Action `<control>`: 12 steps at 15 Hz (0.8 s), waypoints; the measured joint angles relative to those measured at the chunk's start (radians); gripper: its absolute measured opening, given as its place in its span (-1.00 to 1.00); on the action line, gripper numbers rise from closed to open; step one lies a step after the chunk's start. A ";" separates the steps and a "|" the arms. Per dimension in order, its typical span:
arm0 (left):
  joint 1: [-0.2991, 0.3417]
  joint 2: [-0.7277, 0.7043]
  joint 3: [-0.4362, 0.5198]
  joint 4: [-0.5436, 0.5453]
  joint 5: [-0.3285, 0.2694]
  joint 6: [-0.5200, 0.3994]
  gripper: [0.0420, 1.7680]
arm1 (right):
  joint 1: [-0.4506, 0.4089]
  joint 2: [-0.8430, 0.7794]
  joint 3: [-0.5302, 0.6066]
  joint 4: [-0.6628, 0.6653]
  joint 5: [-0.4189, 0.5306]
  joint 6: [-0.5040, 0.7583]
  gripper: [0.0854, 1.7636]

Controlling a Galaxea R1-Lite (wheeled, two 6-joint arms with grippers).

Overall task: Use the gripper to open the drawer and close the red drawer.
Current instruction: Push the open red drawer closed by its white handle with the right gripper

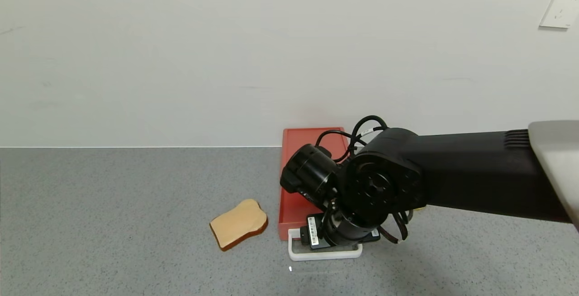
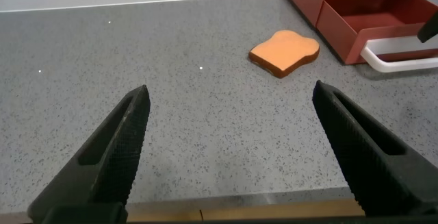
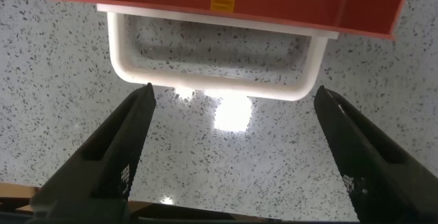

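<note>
The red drawer [image 1: 312, 138] lies on the grey counter by the wall, its tray [image 1: 293, 210] slid part way out towards me. The white loop handle [image 1: 323, 254] sticks out at the tray's front. My right gripper [image 1: 337, 238] hangs directly over the handle, its fingers hidden under the wrist in the head view. In the right wrist view the gripper [image 3: 233, 97] is open and empty, its fingertips above the handle [image 3: 212, 80] and apart from it. My left gripper [image 2: 231, 97] is open and empty over bare counter, far from the drawer [image 2: 369, 11].
A toast slice [image 1: 239, 223] lies on the counter just left of the tray; it also shows in the left wrist view [image 2: 285, 51]. A small yellow piece [image 3: 222, 1] sits inside the tray. The counter's front edge [image 2: 239, 207] is close under the left gripper.
</note>
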State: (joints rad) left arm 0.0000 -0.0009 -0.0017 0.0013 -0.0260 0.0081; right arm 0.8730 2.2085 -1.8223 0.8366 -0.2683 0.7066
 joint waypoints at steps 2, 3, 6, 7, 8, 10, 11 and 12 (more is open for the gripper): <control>0.000 0.000 0.000 0.000 0.000 0.000 0.94 | -0.001 0.018 -0.015 0.001 0.000 -0.001 0.94; 0.000 0.000 0.001 0.000 0.000 0.000 0.94 | -0.005 0.030 -0.029 0.001 0.000 -0.003 0.94; 0.000 0.000 0.002 0.000 0.000 0.000 0.94 | -0.014 0.059 -0.064 0.001 0.000 -0.002 0.94; 0.000 0.000 0.002 0.000 0.000 0.000 0.94 | -0.013 0.066 -0.069 0.002 0.000 -0.002 0.94; 0.000 0.000 0.001 0.000 0.000 -0.001 0.94 | -0.013 0.073 -0.071 0.001 0.000 -0.002 0.94; 0.000 0.000 0.000 -0.001 0.000 -0.001 0.94 | -0.016 0.086 -0.074 0.001 0.000 0.000 0.94; 0.000 0.000 0.001 -0.001 0.000 -0.002 0.94 | -0.017 0.091 -0.076 -0.001 -0.001 0.000 0.94; 0.000 0.000 0.001 -0.001 0.000 -0.002 0.94 | -0.018 0.095 -0.078 -0.004 -0.002 0.001 0.94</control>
State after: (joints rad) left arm -0.0004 -0.0009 -0.0009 0.0000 -0.0260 0.0062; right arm 0.8549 2.3034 -1.9002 0.8321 -0.2702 0.7072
